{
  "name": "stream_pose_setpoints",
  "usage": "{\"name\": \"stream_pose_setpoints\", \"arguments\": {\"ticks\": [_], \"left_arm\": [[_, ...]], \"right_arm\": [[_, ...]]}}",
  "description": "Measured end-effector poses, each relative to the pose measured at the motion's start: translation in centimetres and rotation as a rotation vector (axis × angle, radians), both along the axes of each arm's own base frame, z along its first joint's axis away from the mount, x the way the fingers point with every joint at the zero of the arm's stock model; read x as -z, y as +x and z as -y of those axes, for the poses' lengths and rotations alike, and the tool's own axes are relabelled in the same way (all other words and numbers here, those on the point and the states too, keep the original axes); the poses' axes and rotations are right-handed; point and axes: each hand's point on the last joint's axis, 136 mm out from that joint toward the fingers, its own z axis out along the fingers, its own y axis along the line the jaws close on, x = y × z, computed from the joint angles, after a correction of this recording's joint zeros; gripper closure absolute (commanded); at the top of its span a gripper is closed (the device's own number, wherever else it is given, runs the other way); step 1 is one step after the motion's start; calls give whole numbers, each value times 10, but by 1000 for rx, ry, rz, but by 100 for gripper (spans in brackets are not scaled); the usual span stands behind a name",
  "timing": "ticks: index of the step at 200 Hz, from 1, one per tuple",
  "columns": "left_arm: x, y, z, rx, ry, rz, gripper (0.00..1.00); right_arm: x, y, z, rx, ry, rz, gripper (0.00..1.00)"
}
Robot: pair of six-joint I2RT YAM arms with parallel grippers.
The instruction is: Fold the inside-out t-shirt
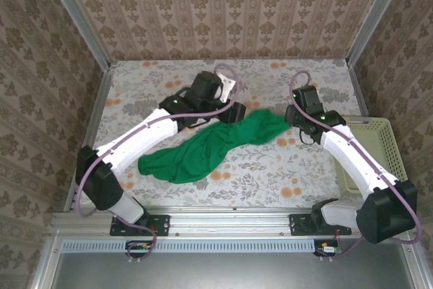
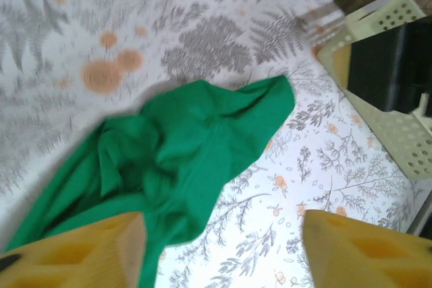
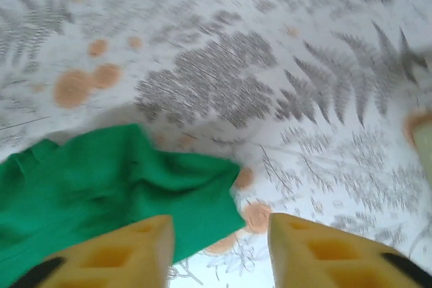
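Top external: the green t-shirt [image 1: 196,153] lies bunched on the floral table [image 1: 284,174].

Plain bright green t-shirt [image 1: 206,148], crumpled and wrinkly, bunched into a long diagonal heap. Lies unfolded mid-table [image 1: 284,181], running from near left to far right.

We are seeing a plain bright green shirt [image 1: 203,150], a white table [image 1: 284,181] printed with grey ferns and orange flowers, and a pale yellow-green basket [image 1: 391,141].
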Motion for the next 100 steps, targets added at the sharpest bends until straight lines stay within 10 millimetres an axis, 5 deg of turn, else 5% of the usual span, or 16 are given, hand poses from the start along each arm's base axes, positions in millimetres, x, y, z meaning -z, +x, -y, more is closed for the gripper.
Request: {"name": "stream_pose_setpoints", "arguments": {"ticks": [17, 39, 69, 100], "left_arm": [[24, -4, -24, -63, 36, -40, 24], [39, -7, -83, -204, 72, -64, 23], [61, -5, -156, -411, 95, -109, 23], [115, -18, -186, -484, 173, -230, 24]], "right_arm": [[1, -4, -2, -10, -1, 1, 35], [-13, -9, -24, -97, 9, 41, 32], [-23, -10, -106, -332, 20, 38, 30], [1, -5, -187, -501, 42, -42, 29]]}}
